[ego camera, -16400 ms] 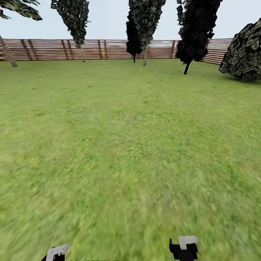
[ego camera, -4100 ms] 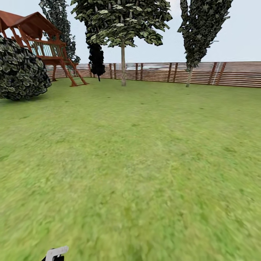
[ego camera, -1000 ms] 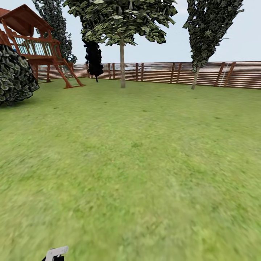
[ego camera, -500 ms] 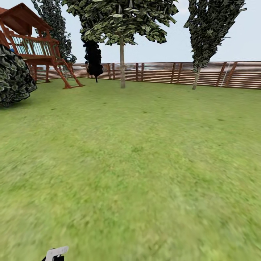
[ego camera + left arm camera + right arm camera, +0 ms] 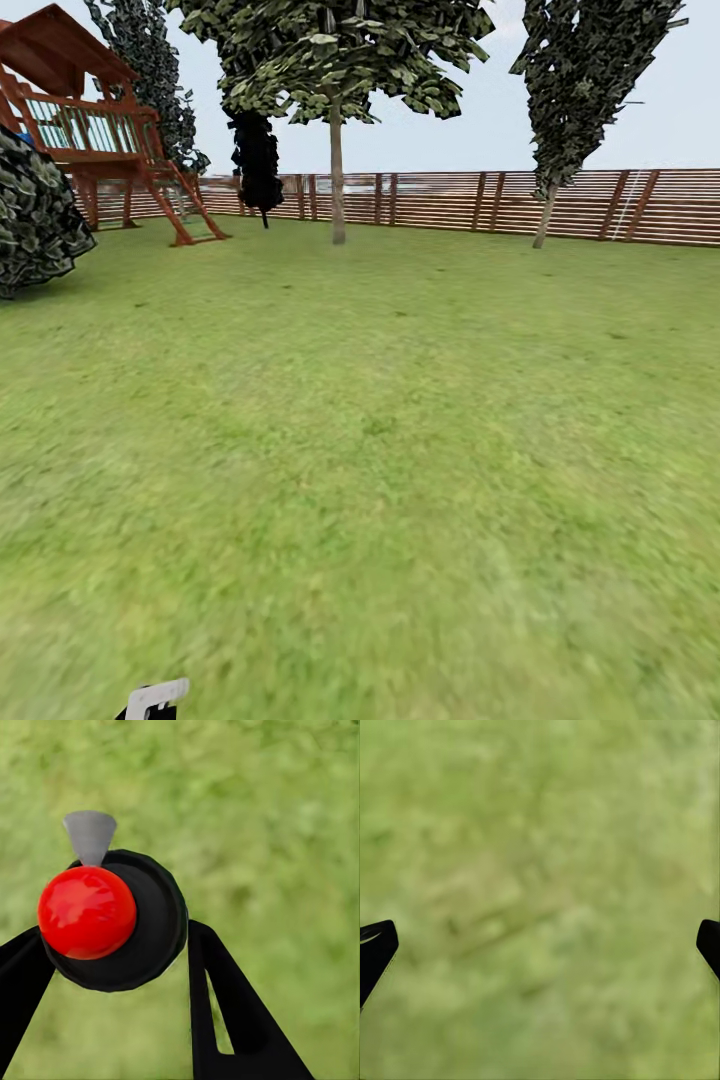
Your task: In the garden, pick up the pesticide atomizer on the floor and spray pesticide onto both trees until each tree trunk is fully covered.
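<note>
The left pincer is clamped on the atomizer: in the left wrist view its two black fingers press against either side of the round black body, which carries a glossy red knob and a small grey nozzle, all hanging over blurred grass. In the head view, a white part of the left arm pokes up at the bottom edge, left of centre.

The right pincer is spread wide and holds nothing; its black fingertips sit at opposite edges of the right wrist view, with lawn between them.

Ahead, the lawn runs to a brown slat fence. A tree with a broad leafy crown stands before the fence, its straight grey-brown trunk far from the robot. A second tree stands to the right, with a thinner, slightly leaning trunk. A dark narrow tree stands left of the first. Farther left are a red-brown wooden playhouse and a rounded bush.
</note>
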